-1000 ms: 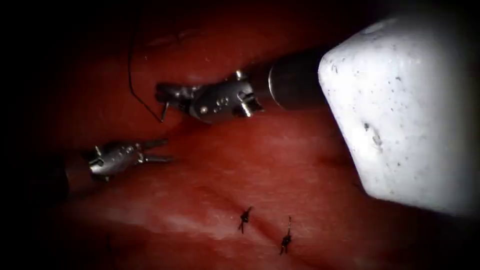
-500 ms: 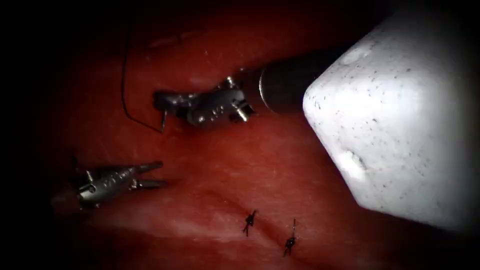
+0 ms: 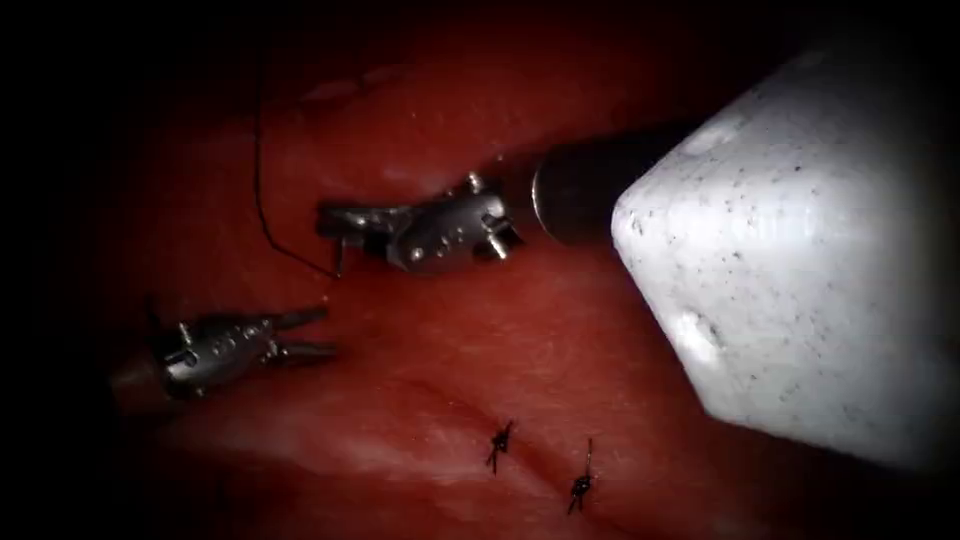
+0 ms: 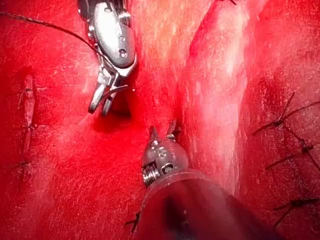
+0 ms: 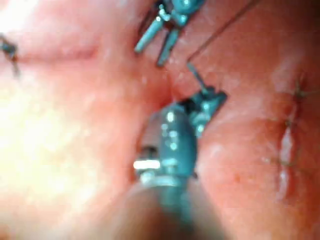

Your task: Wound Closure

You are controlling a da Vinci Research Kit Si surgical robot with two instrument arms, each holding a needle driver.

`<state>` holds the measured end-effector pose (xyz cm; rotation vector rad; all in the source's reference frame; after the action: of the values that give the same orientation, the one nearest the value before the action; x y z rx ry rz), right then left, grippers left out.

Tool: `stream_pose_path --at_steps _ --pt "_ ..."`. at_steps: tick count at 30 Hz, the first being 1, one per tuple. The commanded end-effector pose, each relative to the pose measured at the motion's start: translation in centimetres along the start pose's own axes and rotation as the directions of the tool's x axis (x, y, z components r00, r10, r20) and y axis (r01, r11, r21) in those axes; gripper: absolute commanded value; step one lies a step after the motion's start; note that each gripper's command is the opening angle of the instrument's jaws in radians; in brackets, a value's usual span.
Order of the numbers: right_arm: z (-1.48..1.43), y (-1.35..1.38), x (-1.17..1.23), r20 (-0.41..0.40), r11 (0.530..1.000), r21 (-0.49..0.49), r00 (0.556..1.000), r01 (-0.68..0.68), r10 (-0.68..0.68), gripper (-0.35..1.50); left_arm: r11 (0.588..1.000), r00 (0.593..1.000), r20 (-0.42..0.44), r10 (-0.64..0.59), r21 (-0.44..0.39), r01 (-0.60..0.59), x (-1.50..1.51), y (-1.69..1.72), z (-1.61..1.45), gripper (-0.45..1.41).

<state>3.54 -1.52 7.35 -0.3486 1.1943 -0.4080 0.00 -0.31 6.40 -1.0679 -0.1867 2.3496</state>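
Right tool (image 3: 335, 222) clamped on needle (image 3: 339, 257); left tool (image 3: 310, 334) parted, empty, below it. Risk: thread (image 3: 262, 190) snagging tissue (image 3: 560, 340).

The right gripper (image 3: 340, 222) is reaching in from the right on its long dark arm, bent flat at the wrist. Its jaws are pinched tight together on the needle (image 3: 338, 258), near one end. The left gripper (image 3: 315, 333) is sitting lower down, pointing to the right. Its two jaws are spread a little apart, holding nothing.
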Motion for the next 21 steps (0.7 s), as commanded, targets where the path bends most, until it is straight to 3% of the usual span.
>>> stream_pose_path --at_steps 1,7,11,21 --pt "0.07 -0.04 0.07 -0.004 1.0 0.005 1.0 -0.014 0.014 -0.35 1.0 1.0 -0.003 -0.004 -0.001 0.004 0.0 0.01 0.1 0.14" --pt "0.01 -0.32 -0.1 0.034 0.996 0.054 0.997 -0.076 0.074 -0.35 1.0 1.0 -0.006 -0.005 -0.002 0.005 0.01 -0.01 0.09 0.14" --pt "-0.03 -0.37 -0.18 0.041 0.993 0.066 0.995 -0.099 0.096 -0.35 1.0 1.0 -0.005 -0.004 0.001 0.004 0.01 -0.01 0.09 0.14" --pt "-0.03 -0.48 -0.04 0.023 0.989 0.116 0.996 -0.088 0.086 -0.35 1.0 1.0 -0.005 -0.004 0.0 0.004 0.0 -0.03 0.1 0.12"
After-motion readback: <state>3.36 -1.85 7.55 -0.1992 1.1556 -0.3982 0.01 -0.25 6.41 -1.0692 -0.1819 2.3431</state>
